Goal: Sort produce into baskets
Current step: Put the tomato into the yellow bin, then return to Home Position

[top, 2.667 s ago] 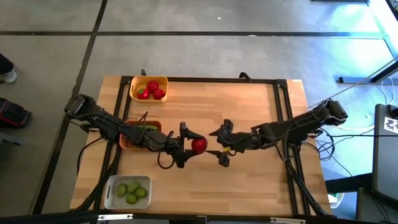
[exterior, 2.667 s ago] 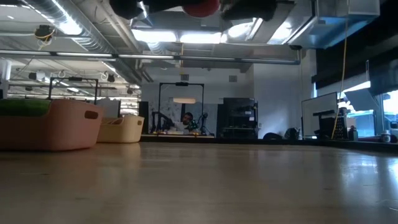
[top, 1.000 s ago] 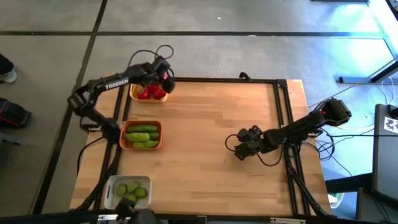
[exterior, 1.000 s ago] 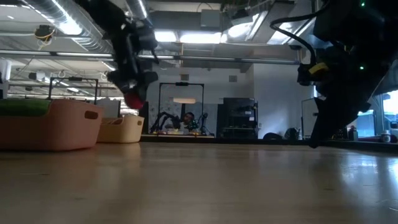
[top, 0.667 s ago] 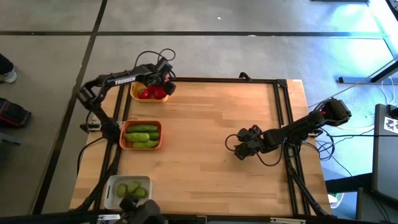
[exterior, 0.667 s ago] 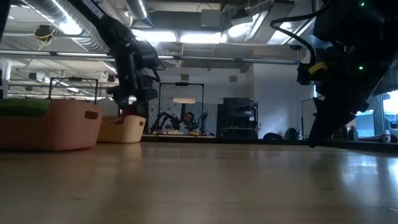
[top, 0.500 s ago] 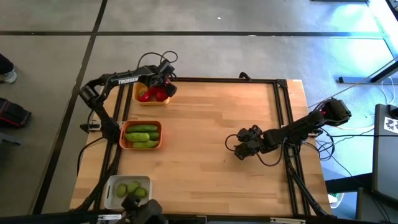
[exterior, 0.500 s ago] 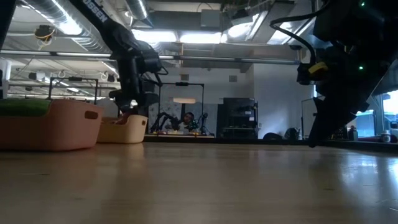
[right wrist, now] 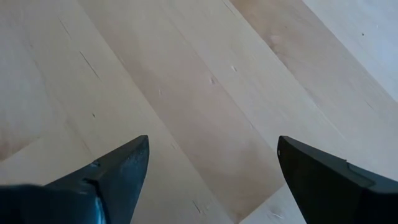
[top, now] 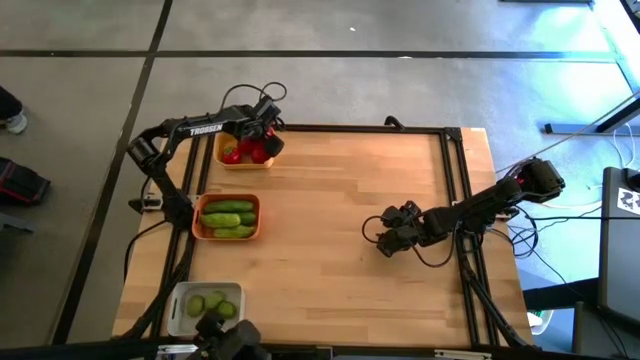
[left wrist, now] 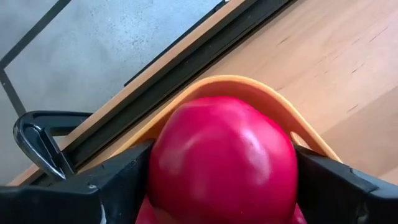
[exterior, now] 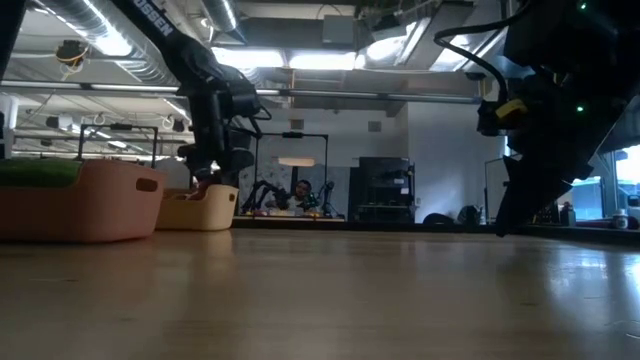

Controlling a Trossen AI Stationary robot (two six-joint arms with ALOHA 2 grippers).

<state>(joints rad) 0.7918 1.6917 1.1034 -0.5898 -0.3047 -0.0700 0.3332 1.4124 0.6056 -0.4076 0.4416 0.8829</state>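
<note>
My left gripper (top: 263, 132) hangs over the right end of the yellow basket (top: 243, 160) at the table's far left, shut on a red tomato (left wrist: 221, 162). Other red tomatoes (top: 232, 154) lie in that basket. The orange basket (top: 205, 231) holds green cucumbers (top: 228, 212). The white-grey basket (top: 178, 300) at the near left holds pale-green limes (top: 205, 305). My right gripper (top: 383, 242) stands open above bare wood right of the table's middle, with nothing between its fingers (right wrist: 118, 168). My left gripper pinches the red tomato's two opposite sides (left wrist: 163, 168) between its two fingers (left wrist: 106, 186). The fingers slant steeply down from above. The tomato sits low over the yellow basket's rim (left wrist: 249, 84); whether it rests on the tomatoes below, I cannot tell.
A dark frame (top: 455, 190) runs along the table's edges. The wide middle of the wooden table (top: 330, 200) lies between the two arms. A dark object (top: 228, 340) stands at the near edge beside the white-grey basket.
My left gripper has moved with the red tomato, from above the table's middle across and down to the yellow basket's rim, and has then kept still. The tomato stays between the fingers.
</note>
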